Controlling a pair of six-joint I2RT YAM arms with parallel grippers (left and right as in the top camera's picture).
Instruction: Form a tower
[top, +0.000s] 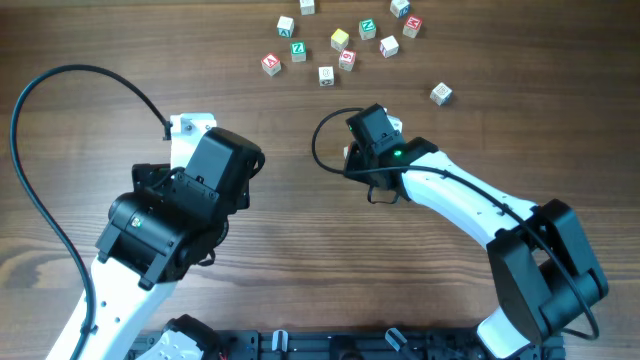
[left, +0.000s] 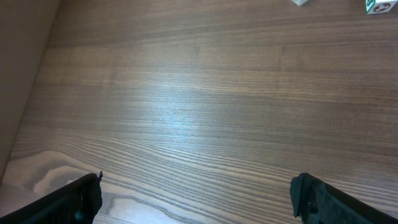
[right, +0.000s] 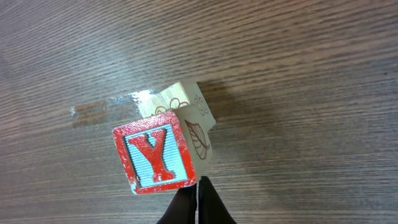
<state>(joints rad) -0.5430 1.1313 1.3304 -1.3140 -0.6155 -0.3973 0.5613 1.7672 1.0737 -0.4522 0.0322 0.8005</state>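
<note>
my left claw (left: 196, 188) hangs over the table (left: 186, 93), spread as wide as it goes and holding nothing. further right stands the tower (right: 166, 146): a red-edged y cube (right: 154, 157) sits askew on a pale cube (right: 186, 102). my right claw (right: 196, 202) is pinched shut and empty, just beside the y cube's lower edge. loose cubes (top: 340, 40) lie scattered beyond.

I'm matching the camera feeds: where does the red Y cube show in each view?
Overhead: out of sight under the right gripper.
Left wrist: not in it.
Right wrist: red Y cube left of centre, askew atop a pale cube.
Shared landmark: the wood-grain table.
</note>
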